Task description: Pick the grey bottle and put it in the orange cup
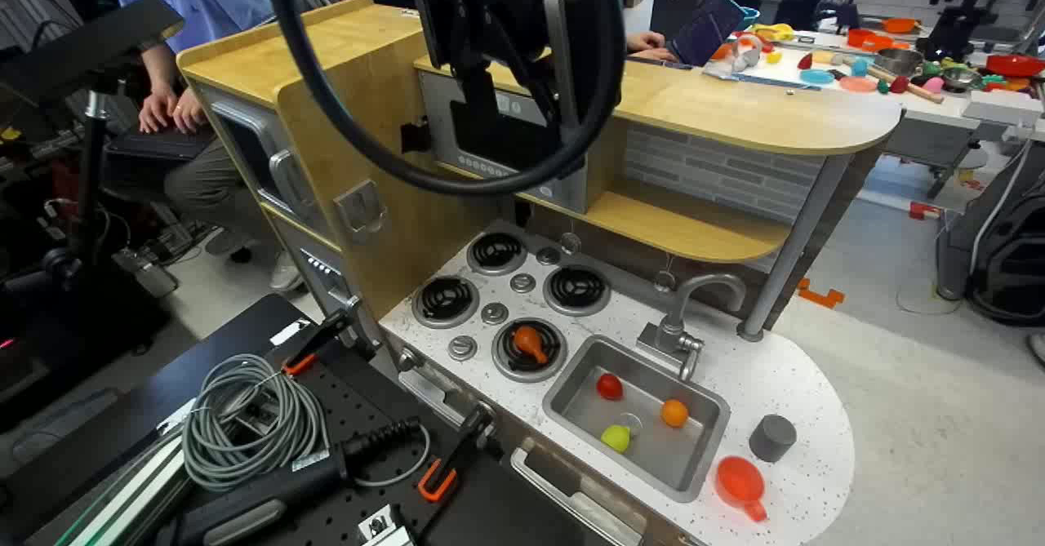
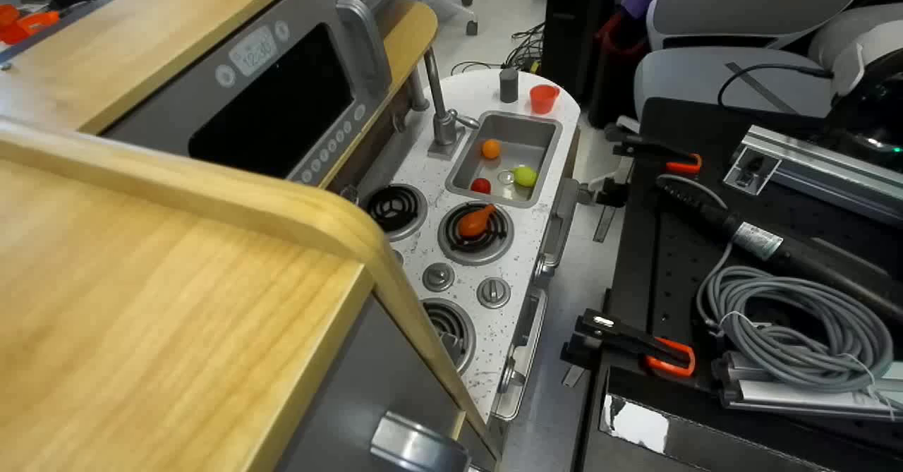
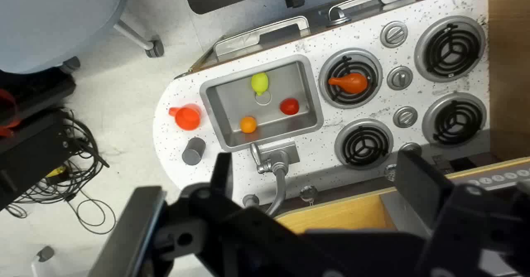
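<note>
The grey bottle (image 1: 772, 437) stands upright on the white counter at its rounded end. It also shows in the exterior view (image 2: 508, 85) and in the wrist view (image 3: 193, 151). The red-orange cup (image 1: 740, 482) stands beside it, a small gap apart. The cup has a short handle and also shows in the exterior view (image 2: 543, 98) and the wrist view (image 3: 187, 117). My gripper (image 3: 316, 171) is open, with wide-apart fingers and nothing between them. In an exterior view the gripper (image 1: 518, 117) hangs high above the counter, well away from the bottle and cup.
A sink (image 3: 211, 115) beside the bottle and cup holds a lemon (image 3: 259, 82), a red fruit (image 3: 289, 106) and an orange (image 3: 248, 124). A faucet (image 3: 280, 165) rises behind it. An orange pear-shaped thing (image 3: 352, 83) lies on a burner. A wooden shelf (image 1: 694, 219) overhangs the back.
</note>
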